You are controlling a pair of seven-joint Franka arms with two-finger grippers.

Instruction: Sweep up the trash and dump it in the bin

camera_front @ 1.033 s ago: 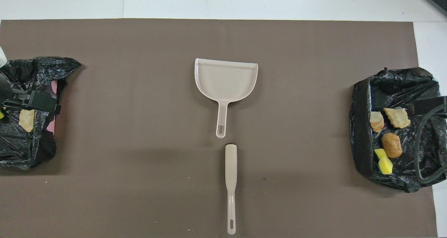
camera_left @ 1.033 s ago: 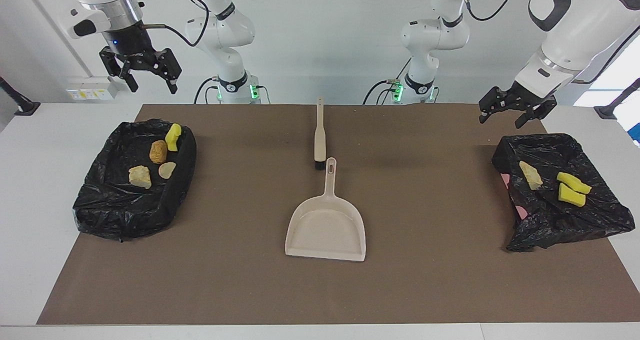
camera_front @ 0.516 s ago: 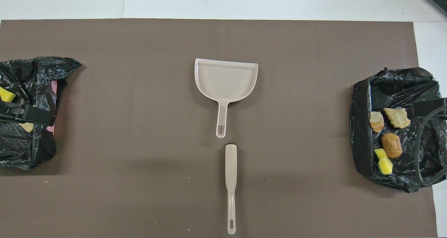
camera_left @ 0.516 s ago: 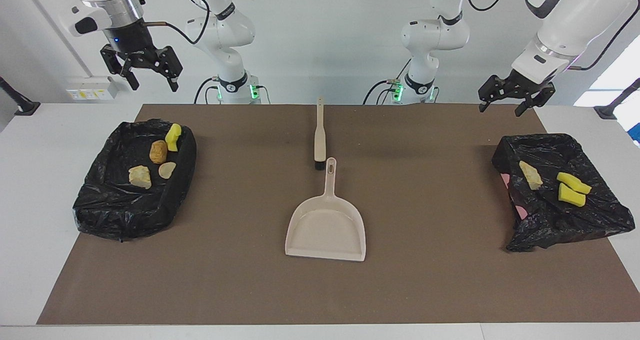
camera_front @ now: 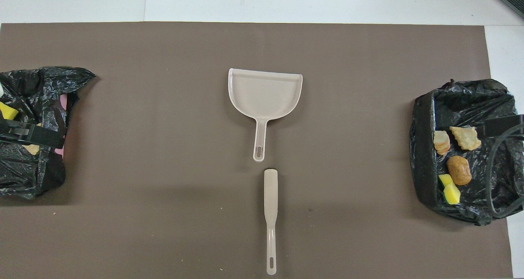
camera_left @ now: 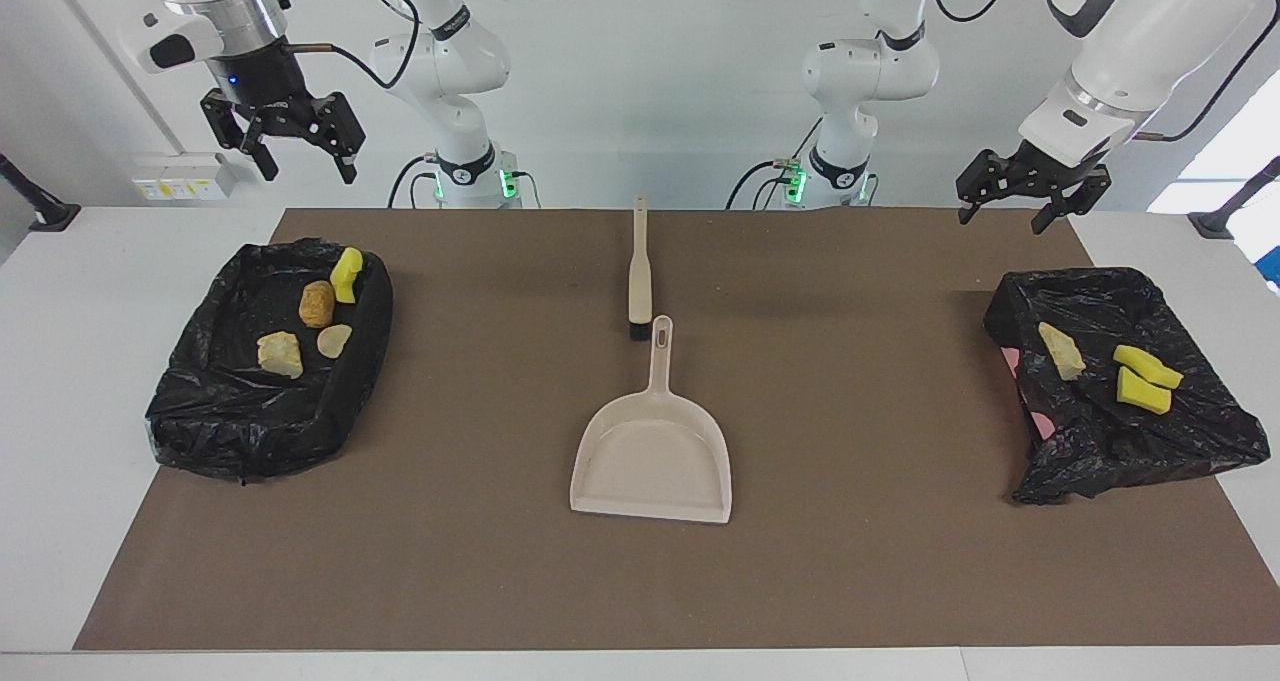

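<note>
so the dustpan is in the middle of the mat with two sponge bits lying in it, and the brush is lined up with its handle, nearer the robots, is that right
Not quite. The dustpan is empty, as the facing view shows. The yellow sponge bits lie in the black-lined bins: two in the bin at the left arm's end, one in the bin at the right arm's end. The brush is indeed in line with its handle, nearer the robots.
</note>
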